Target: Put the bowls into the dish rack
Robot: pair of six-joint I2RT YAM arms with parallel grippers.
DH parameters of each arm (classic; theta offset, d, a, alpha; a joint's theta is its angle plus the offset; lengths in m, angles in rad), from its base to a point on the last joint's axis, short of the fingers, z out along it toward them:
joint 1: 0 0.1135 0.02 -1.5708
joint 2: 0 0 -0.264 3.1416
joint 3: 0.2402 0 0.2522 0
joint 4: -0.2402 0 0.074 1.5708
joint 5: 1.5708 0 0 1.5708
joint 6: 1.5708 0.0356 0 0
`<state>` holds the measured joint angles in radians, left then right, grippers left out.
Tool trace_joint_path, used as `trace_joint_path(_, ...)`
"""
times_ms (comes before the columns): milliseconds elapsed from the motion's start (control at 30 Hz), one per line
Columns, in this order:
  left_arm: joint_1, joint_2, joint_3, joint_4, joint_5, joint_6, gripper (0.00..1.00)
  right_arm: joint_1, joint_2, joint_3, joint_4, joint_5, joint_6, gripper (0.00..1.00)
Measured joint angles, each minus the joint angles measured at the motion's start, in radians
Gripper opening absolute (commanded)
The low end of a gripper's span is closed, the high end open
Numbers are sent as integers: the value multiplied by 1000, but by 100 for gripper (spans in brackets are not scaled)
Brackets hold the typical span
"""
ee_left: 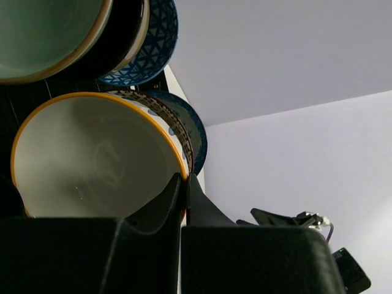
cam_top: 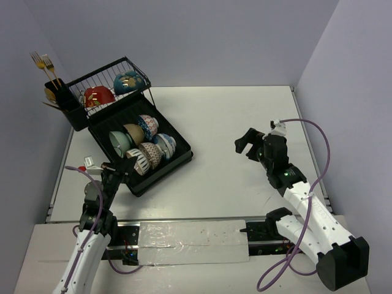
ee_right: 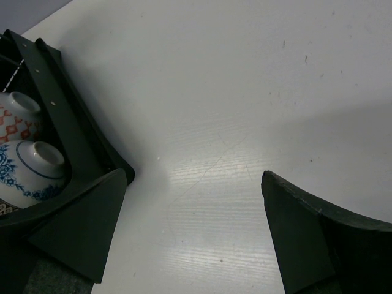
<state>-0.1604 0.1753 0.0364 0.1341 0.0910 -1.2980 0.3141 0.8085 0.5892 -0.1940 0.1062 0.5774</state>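
Note:
The black dish rack (cam_top: 179, 160) stands at the left of the table. Several bowls stand on edge in its lower tray. A red bowl (cam_top: 98, 96) and a teal and gold bowl (cam_top: 128, 82) sit in the upper wire tier. My left gripper (cam_top: 119, 176) is at the tray's near corner, shut on the orange rim of a cream bowl (ee_left: 92, 159), the front one in its row (cam_top: 138, 163). One finger is inside the rim and the other outside (ee_left: 185, 179). My right gripper (cam_top: 245, 144) hangs open over bare table (ee_right: 193, 176), right of the rack and holding nothing.
A black utensil cup (cam_top: 61, 98) with gold forks (cam_top: 43, 61) hangs at the rack's far left. The right wrist view shows the rack's corner (ee_right: 73, 141), a blue-flowered bowl (ee_right: 33, 168) and a red-patterned bowl (ee_right: 18, 116). Grey walls close in the table.

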Motion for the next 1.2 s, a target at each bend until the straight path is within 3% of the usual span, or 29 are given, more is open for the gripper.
trace_joint_path(533, 5, 40, 3, 17, -1, -61, 0, 0, -16, 0, 0, -4, 0, 98)
trace_joint_path(867, 6, -44, 5, -83, -21, -72, 0, 0, -21, 0, 1, -18, -3, 98)
trace_joint_path(1033, 6, -83, 6, -134, -33, -77, 19, 0, -21, 0, 1, -21, -3, 98)
trace_joint_path(1067, 6, -87, 7, -147, -33, -79, 30, 0, -21, 0, 2, -21, -3, 98)
trace_joint_path(1200, 6, -89, 10, -219, -47, -71, 51, 0, -21, 0, 4, -25, -2, 98)
